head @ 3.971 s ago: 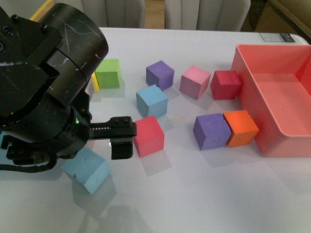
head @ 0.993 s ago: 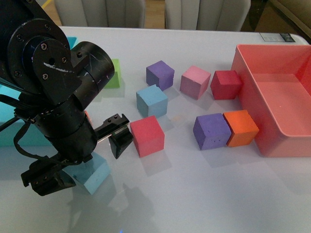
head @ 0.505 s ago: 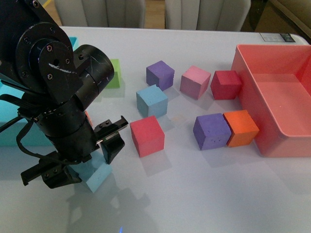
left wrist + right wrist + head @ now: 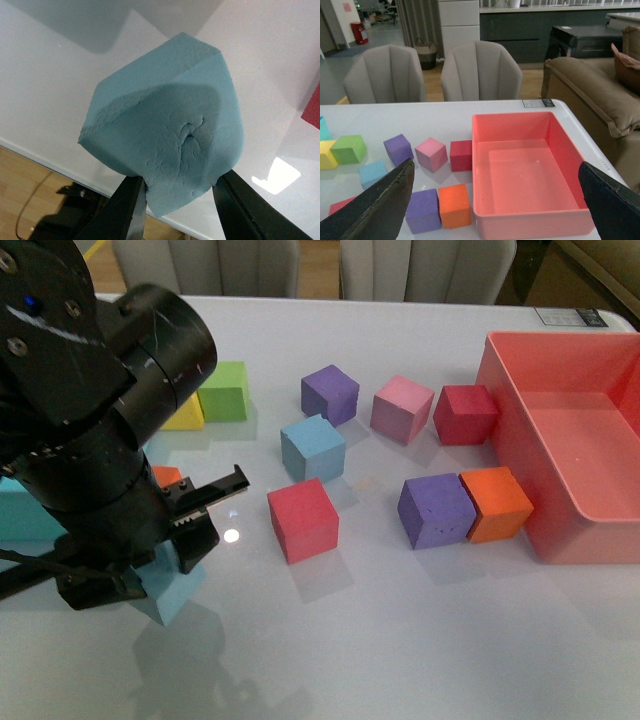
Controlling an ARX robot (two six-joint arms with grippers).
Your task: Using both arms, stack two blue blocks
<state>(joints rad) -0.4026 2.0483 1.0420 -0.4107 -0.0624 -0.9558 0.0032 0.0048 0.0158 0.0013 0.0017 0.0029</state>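
Closing on the near blue block point(image 4: 165, 115), the left gripper point(image 4: 176, 186) now has its jaws pinching one corner of the cube, which a moment ago lay loose between them at the tabletop's point(image 4: 400, 640) near left. That grasp probably frees it for carrying onto the other blue block point(image 4: 312, 447) mid-table, while the right gripper point(image 4: 495, 170) hangs high, jaws spread and empty.

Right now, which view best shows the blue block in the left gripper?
Left wrist view: the blue block fills the frame, its corner pinched in the left gripper. Front view shows only a part below the left arm. Right wrist view misses it, showing the other blue block among other things.
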